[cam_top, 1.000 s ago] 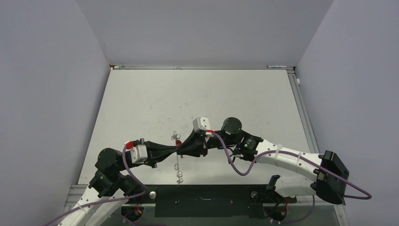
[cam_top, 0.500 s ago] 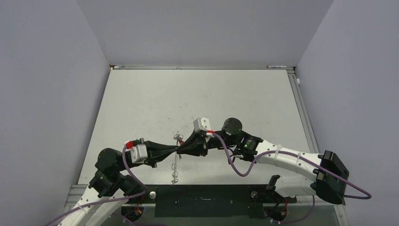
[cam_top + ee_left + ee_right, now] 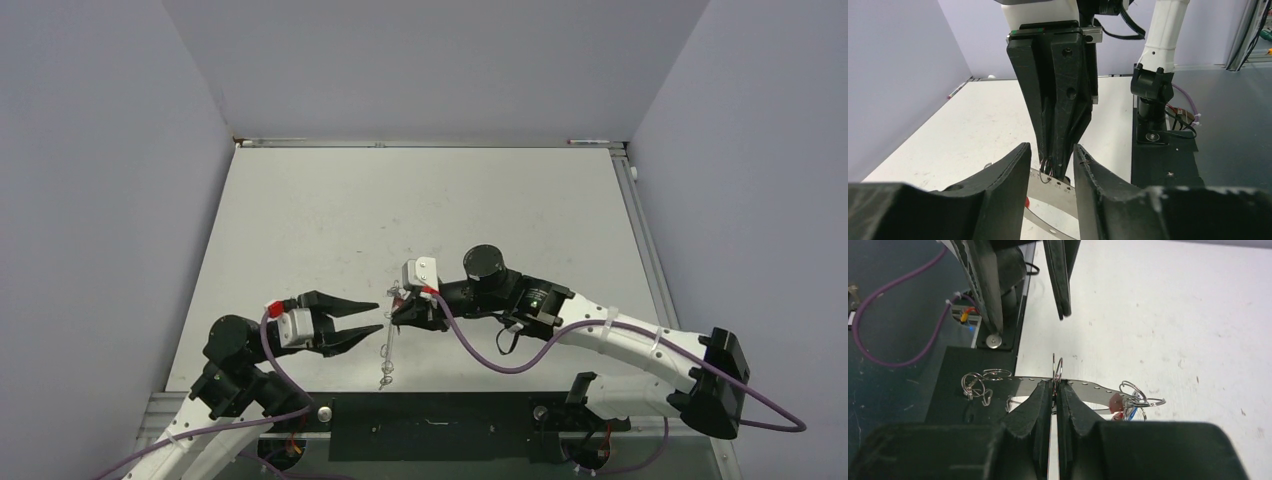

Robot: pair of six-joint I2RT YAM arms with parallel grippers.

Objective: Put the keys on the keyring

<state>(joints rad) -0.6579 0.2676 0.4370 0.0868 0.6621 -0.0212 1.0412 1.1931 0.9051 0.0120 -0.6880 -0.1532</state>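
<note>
Your right gripper [image 3: 1055, 386] is reaching left, fingers [image 3: 1040, 405] clamping the keyring [image 3: 1057, 367]; your left gripper [image 3: 380, 316] is facing it, fingers [image 3: 1008, 170] apart.

Left gripper [image 3: 1050, 150]: two black fingers low in frame, parted, nothing gripped. Right gripper [image 3: 1053, 167] hangs point-down just beyond the gap, fingers pressed together, a small wire ring [image 3: 1045, 164] pinched at the tips. Perforated silver strip [image 3: 1058, 189] just beneath, over white table [image 3: 973, 130]
</note>
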